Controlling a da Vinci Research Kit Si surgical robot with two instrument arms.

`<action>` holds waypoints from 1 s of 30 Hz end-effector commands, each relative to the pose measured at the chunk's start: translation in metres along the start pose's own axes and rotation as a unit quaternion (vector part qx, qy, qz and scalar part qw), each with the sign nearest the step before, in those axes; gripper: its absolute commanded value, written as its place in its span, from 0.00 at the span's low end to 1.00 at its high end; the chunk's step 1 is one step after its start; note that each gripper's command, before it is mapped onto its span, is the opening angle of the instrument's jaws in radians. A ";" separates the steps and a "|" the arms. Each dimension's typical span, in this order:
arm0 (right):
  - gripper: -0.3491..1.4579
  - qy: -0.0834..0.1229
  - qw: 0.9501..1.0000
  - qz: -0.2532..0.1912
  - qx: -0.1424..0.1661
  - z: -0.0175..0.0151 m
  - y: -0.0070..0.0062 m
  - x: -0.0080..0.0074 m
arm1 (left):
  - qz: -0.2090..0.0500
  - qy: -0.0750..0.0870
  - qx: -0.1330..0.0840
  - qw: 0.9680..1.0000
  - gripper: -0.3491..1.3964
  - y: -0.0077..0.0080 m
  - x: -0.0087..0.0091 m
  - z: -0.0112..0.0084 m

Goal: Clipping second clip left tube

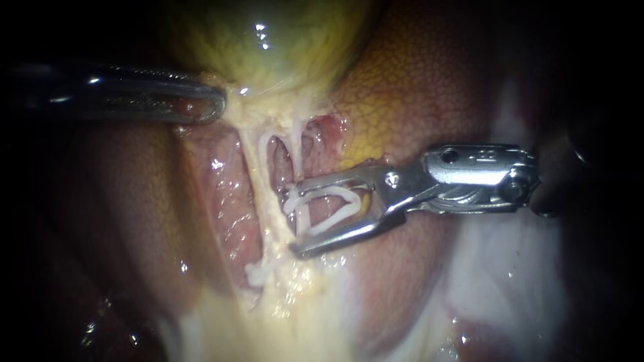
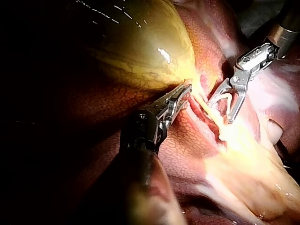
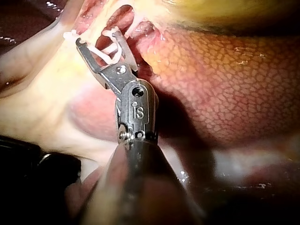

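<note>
Left tube [image 1: 258, 171] is seen stretched thin and pale below the gallbladder [image 1: 282, 47], with liver [image 1: 416, 87] lying alongside. Farther down the same pale strand the lower clip [image 1: 257, 273] is fastened, white and closed. The right instrument [image 1: 295, 220] is seen entering from the right. Its jaws are spread wide, yet both are pressed against the loaded clip [image 1: 325, 209], a white V carried between them. The V's open mouth is set right at the tube, above the lower clip; whether the tube is fully inside cannot be told. The left instrument [image 1: 218, 104] is clamped on the gallbladder's neck, tissue pinched between its jaws.
</note>
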 end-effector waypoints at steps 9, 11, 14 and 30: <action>0.44 0.022 0.999 0.013 0.025 0.0016 -0.0004 0.0005 | 0.000 0.000 -0.001 1.000 0.00 0.0000 0.0001 0.0002; 0.44 0.029 0.999 0.011 0.037 0.0020 -0.0007 0.0005 | 0.000 0.000 -0.001 1.000 0.00 0.0001 0.0002 0.0002; 0.44 0.038 0.998 0.008 0.056 0.0024 -0.0012 0.0006 | 0.000 0.000 0.000 1.000 0.00 0.0001 0.0002 0.0002; 0.40 0.052 0.990 -0.003 0.135 0.0045 -0.0050 0.0013 | 0.000 0.000 0.000 1.000 0.00 0.0001 0.0002 0.0002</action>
